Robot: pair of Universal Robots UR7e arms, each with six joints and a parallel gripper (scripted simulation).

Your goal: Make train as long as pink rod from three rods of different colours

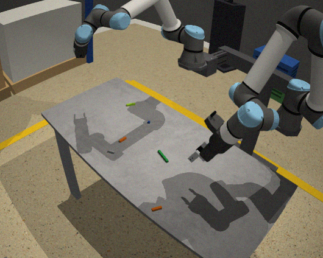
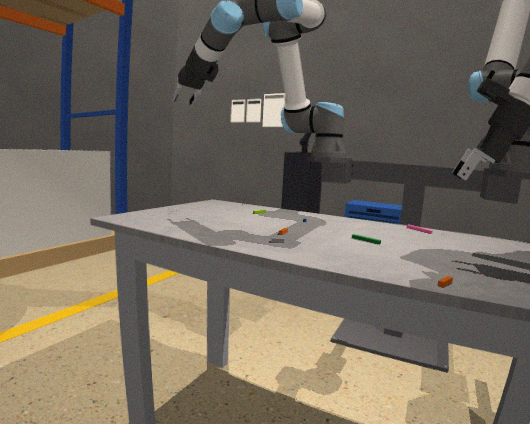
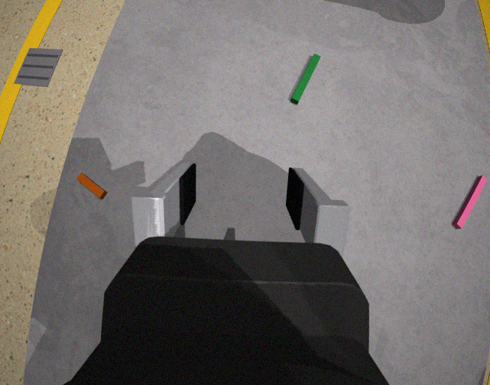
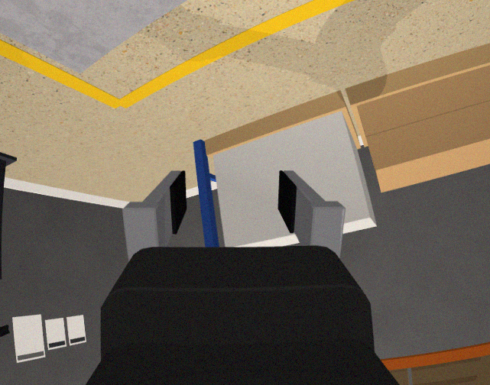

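Grey and wide, the table holds every rod. The left claw is open above it, near the green rod. The right claw is open too, high up past the far end. The pink rod is the one to match. Two orange rods lie well apart. Lime, grey and blue should make the train, but they are apart. All three lie on the right arm's side, so that arm seems best. From the right claw, lime is down and to the right in the top view. Its long side runs nearly across that view, so the fingers should pinch across it. Blue is tiny and may slip.
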